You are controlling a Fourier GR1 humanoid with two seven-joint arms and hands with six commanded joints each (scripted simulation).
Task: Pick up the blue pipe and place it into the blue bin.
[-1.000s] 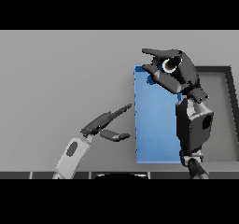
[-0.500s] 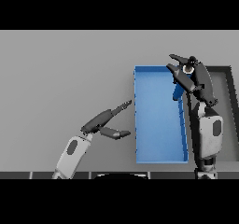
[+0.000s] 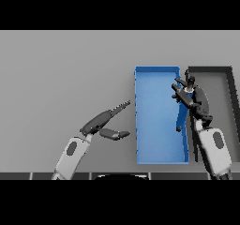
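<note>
The blue pipe (image 3: 181, 118) shows as a darker blue strip inside the blue bin (image 3: 157, 74), close along its right wall, just below my right hand. My right hand (image 3: 191, 96) hovers over that right wall, its fingers around the pipe's upper end. My left hand (image 3: 104, 122) rests over the table left of the bin, open, with straight fingers and the thumb held apart.
A dark grey bin (image 3: 211, 71) stands directly right of the blue bin, partly behind my right forearm. Bare grey table stretches to the left and to the far side.
My right hand has moved right and back toward me, from above the bin's far part to its right wall. The pipe now lies lower in the bin, its upper end still between the fingers. The left hand has barely moved.
</note>
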